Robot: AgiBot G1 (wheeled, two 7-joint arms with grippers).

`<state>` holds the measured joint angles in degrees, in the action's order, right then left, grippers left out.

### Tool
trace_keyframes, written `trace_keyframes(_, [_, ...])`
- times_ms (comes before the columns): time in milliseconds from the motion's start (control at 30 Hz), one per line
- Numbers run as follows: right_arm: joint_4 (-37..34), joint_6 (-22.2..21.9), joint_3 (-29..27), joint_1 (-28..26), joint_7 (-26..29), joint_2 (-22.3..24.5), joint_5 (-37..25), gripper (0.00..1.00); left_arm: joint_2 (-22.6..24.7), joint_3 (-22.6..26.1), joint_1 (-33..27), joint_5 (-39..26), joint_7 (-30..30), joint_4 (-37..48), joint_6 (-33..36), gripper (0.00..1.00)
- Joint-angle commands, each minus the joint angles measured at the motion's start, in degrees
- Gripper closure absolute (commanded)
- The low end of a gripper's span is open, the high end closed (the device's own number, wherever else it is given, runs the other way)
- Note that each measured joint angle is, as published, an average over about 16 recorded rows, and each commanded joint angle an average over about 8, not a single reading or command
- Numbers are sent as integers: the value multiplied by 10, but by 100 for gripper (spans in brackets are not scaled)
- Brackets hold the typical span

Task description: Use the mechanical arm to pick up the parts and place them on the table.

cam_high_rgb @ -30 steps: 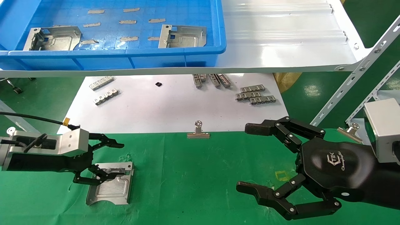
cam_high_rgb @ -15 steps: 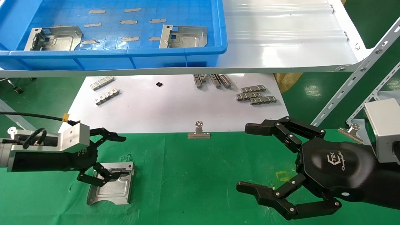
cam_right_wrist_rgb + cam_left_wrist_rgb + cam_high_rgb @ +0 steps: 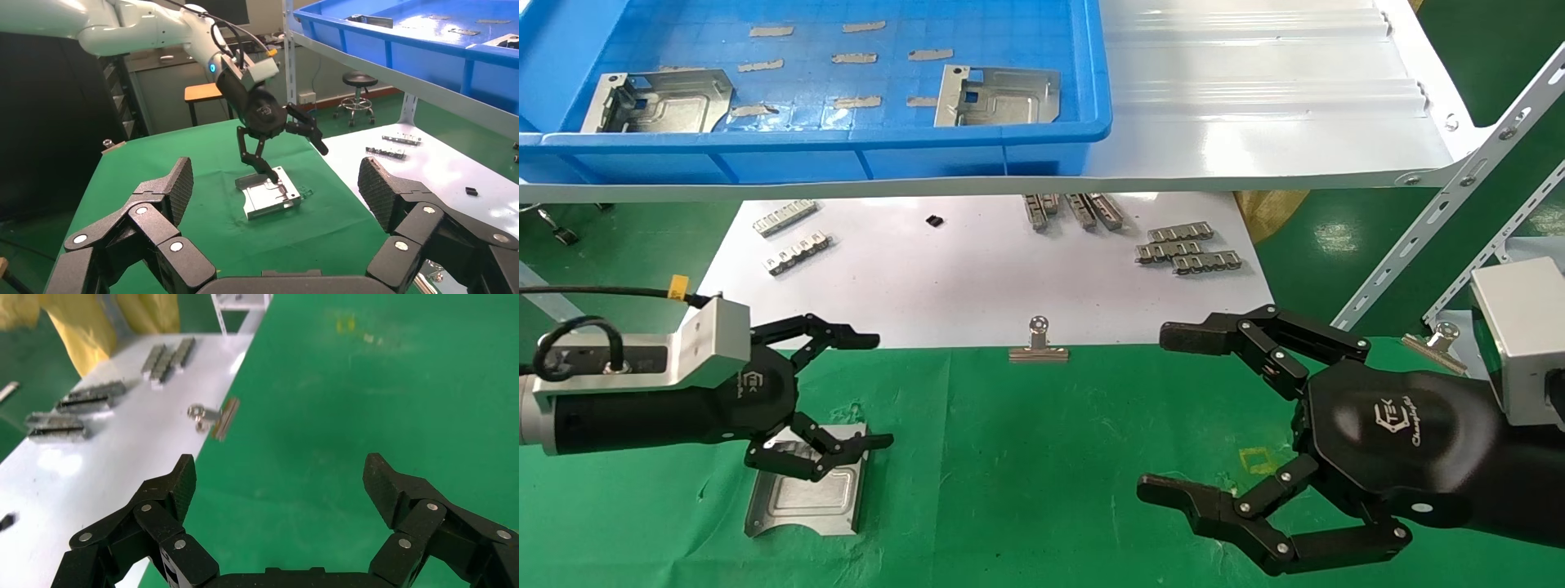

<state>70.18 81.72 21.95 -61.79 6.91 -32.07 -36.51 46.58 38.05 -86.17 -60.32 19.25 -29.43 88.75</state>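
One silver part lies flat on the green table at the front left; it also shows in the right wrist view. My left gripper is open and empty, raised well above the part's far edge; in its wrist view only green cloth lies between the fingers. Two more parts lie in the blue bin on the white shelf. My right gripper is open and empty, high over the cloth at the front right.
A white paper sheet carries small notched metal strips and a tiny black piece. Binder clips sit at the paper's edges. A slotted metal bracket slants at the right.
My left gripper has lifted off the part and moved up and right, its fingers spread wider. The part stays flat on the cloth. The right arm has not moved.
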Motion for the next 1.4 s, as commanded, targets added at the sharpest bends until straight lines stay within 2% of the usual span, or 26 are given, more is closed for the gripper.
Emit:
trace_keyframes(33, [0, 0, 0, 0, 0, 0, 0, 0, -6, -12, 13, 10, -16, -24, -2, 0])
trace_keyframes(1100, [0, 0, 0, 0, 0, 0, 0, 0, -106, -201, 225, 169, -274, -404, -28, 0])
trace_keyframes(1400, [0, 0, 0, 0, 0, 0, 0, 0, -121, -231, 258, 194, -309, -462, -31, 0])
